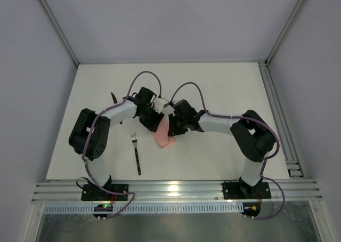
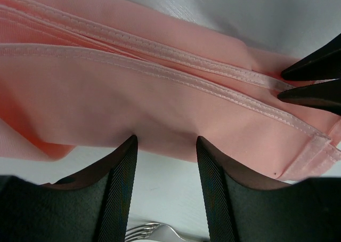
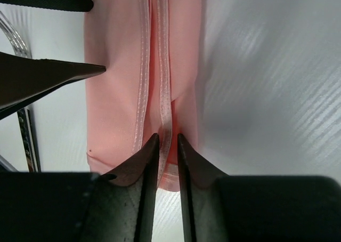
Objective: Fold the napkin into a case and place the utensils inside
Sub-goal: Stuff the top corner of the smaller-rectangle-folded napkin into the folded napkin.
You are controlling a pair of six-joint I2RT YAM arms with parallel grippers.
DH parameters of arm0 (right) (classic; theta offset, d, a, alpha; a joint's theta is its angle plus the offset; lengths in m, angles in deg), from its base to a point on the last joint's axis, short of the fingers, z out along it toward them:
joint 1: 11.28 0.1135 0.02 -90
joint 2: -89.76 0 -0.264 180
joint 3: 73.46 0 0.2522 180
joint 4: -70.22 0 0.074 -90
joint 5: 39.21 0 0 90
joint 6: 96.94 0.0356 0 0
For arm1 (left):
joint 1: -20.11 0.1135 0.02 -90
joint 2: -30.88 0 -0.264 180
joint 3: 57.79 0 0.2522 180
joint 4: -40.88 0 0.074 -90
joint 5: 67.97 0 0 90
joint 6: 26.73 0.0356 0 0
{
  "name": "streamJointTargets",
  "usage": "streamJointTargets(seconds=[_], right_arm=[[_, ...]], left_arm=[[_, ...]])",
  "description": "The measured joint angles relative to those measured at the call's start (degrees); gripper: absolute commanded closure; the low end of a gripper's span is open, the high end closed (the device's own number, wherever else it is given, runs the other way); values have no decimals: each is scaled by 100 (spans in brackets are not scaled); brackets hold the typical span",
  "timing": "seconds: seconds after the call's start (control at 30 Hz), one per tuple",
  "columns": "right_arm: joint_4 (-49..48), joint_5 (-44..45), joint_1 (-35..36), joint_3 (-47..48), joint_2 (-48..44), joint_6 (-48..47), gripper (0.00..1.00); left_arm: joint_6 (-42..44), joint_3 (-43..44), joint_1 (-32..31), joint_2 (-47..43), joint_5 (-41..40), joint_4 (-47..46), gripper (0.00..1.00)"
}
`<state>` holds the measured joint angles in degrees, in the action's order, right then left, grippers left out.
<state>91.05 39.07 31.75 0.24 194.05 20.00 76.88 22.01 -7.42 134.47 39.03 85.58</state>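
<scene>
Top external: left gripper (image 1: 155, 126), right gripper (image 1: 171, 129) crowd napkin (image 1: 164, 140) edges.

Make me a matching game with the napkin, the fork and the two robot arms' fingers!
Things:
1. napkin
2. fork
3. left fingers
4. right fingers

Colour, place or state:
A. spread well apart
B. pale pink, folded into a strip
C. almost together, straddling a hem
D. lying on the table, on the left arm's side of the napkin

Pairs: 1-B, 2-D, 3-A, 4-C
</scene>
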Motion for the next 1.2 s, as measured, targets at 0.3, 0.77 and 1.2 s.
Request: streamJointTargets(seconds=[0.3, 0.77, 1.2], right_arm=[[31, 177, -87, -105, -83, -20, 60], [-1038, -695, -544, -317, -92, -63, 57], [-1169, -726, -612, -433, -55, 52, 49]], left_arm=[[-13, 212, -101, 203, 2, -48, 49], [125, 240, -302, 243, 101, -129, 49], [166, 240, -297, 243, 125, -125, 48]])
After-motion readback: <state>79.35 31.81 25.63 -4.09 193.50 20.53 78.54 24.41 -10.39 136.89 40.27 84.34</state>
